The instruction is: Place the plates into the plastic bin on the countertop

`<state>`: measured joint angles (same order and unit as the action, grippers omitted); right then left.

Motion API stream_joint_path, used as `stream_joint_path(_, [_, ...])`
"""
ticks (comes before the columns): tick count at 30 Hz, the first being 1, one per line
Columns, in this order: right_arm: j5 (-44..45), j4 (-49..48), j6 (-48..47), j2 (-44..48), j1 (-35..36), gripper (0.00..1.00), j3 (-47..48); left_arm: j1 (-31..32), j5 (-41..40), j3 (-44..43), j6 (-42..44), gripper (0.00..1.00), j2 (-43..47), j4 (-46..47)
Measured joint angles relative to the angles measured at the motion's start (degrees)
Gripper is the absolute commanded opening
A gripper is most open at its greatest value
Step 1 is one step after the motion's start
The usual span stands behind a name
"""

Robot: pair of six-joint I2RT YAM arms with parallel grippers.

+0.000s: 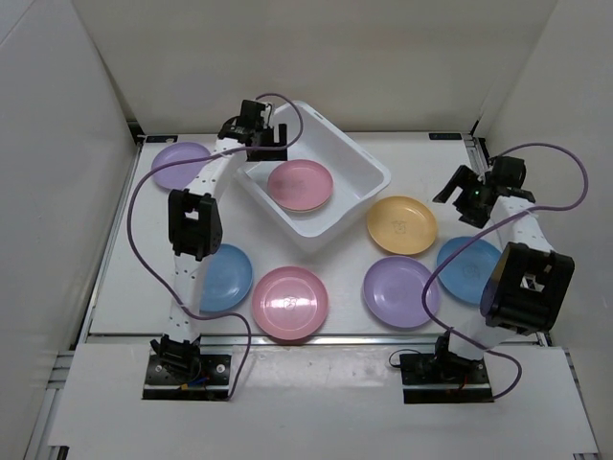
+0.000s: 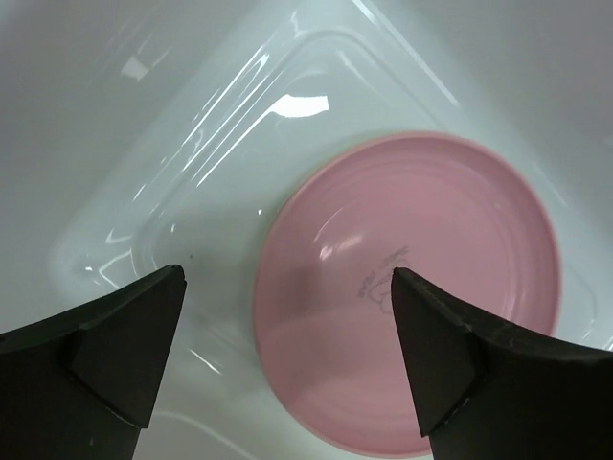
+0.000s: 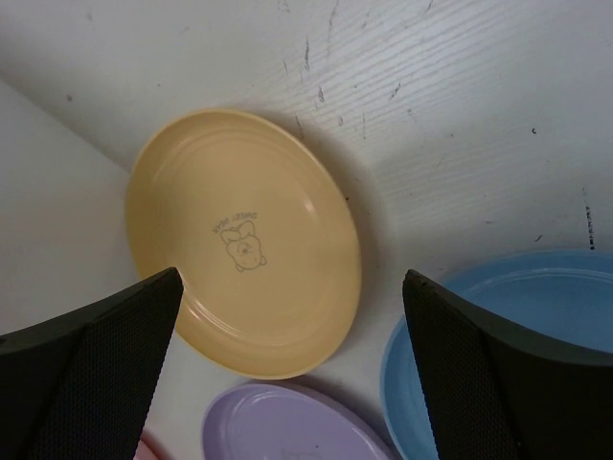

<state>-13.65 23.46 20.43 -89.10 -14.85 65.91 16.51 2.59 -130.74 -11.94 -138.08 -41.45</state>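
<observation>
From above, my left gripper (image 1: 263, 144) hangs over the far left corner of the plastic bin (image 1: 369, 163), which sits angled at the far middle of the countertop (image 1: 340, 264). One pink plate (image 1: 300, 185) lies flat on the bin's floor. My left wrist view adds that the fingers are spread wide with nothing between them. It also shows the plate's (image 2: 412, 287) faint printed mark, partly behind one finger.

My right gripper (image 1: 460, 192) hovers at the right, its fingers also apart and empty. Its wrist view shows a small drawn figure in the middle of the yellow-orange plate (image 3: 244, 240). From the top camera that mark is only a pale smudge (image 1: 401, 225).

Only the overhead view shows more than a sliver of the second pink plate (image 1: 289, 303) at the near middle. The left blue plate (image 1: 225, 278) and the far purple plate (image 1: 180, 165) are both partly covered by my left arm. The near purple plate (image 1: 400, 291) and the right blue plate (image 1: 469, 268) are cut off at the right wrist frame's edge, and my right arm hides part of the blue one from above.

All the plates are matte pastel with raised rims.
</observation>
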Motion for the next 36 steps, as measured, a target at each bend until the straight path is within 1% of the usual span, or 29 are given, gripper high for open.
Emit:
stream_joint_path(5, [0.0,0.3,-3.5,-7.9,1.5,0.99,2.2,0.5,0.3,-4.3,1.0,0.99,0.3,0.2])
stream_joint_path(9, [-0.8,0.0,-6.0,-12.8,2.3,0.99,4.0,0.7,0.0,-4.1,2.1,0.99,3.5,0.1])
stream_joint_path(12, [-1.6,-0.8,-8.1,-15.4,2.6,0.97,4.9,0.7,-0.5,0.5,2.6,0.99,9.9,0.9])
stream_joint_path(13, [-1.6,-0.7,-8.8,-16.7,2.8,0.95,5.8,0.7,-0.7,3.3,2.7,0.99,13.0,1.7])
stream_joint_path(14, [-1.5,-1.0,-9.4,-18.3,3.0,0.95,6.9,0.8,-1.0,7.0,2.7,0.99,17.5,1.8])
stream_joint_path(17, [-0.6,-1.5,-10.2,-20.8,3.6,0.88,7.8,0.7,-3.2,18.7,1.5,0.99,28.4,5.6])
stream_joint_path(18, [-0.4,-1.4,-10.2,-21.4,3.8,0.83,7.8,0.5,-4.1,22.6,1.0,0.99,31.8,6.5])
stream_joint_path(21, [-0.5,-2.6,-10.2,-21.7,4.2,0.73,7.7,-0.4,-6.0,33.5,-1.3,0.99,40.5,8.9])
stream_joint_path(23, [-0.4,-2.7,-10.1,-22.1,4.6,0.59,7.6,-1.9,-6.9,41.3,-2.9,0.99,45.7,10.3])
stream_joint_path(24, [-0.4,-2.8,-9.9,-22.1,4.8,0.50,7.6,-2.9,-7.3,44.6,-3.7,0.99,47.8,10.8])
stream_joint_path(25, [-0.3,-2.9,-9.8,-22.4,4.9,0.37,7.6,-4.0,-7.8,47.8,-4.5,0.99,49.5,11.2])
stream_joint_path(27, [0.2,-3.0,-9.1,-23.0,5.2,0.29,7.6,-6.2,-8.5,53.5,-6.3,1.00,52.9,11.7])
stream_joint_path(30, [0.7,-2.5,-8.8,-22.9,5.2,0.13,7.6,-9.5,-9.2,60.2,-8.7,1.00,56.6,11.8])
stream_joint_path(31, [0.5,-2.0,-8.5,-22.5,5.2,0.04,7.6,-10.5,-9.2,62.1,-9.4,1.00,57.7,11.8])
stream_joint_path(32, [0.7,-1.7,-8.2,-22.1,5.2,0.01,7.8,-11.3,-9.2,63.8,-9.9,0.99,58.8,11.9])
stream_joint_path(36, [5.5,0.5,-7.0,-19.1,5.1,0.00,10.4,-15.0,-8.4,68.8,-11.5,1.00,62.4,11.4])
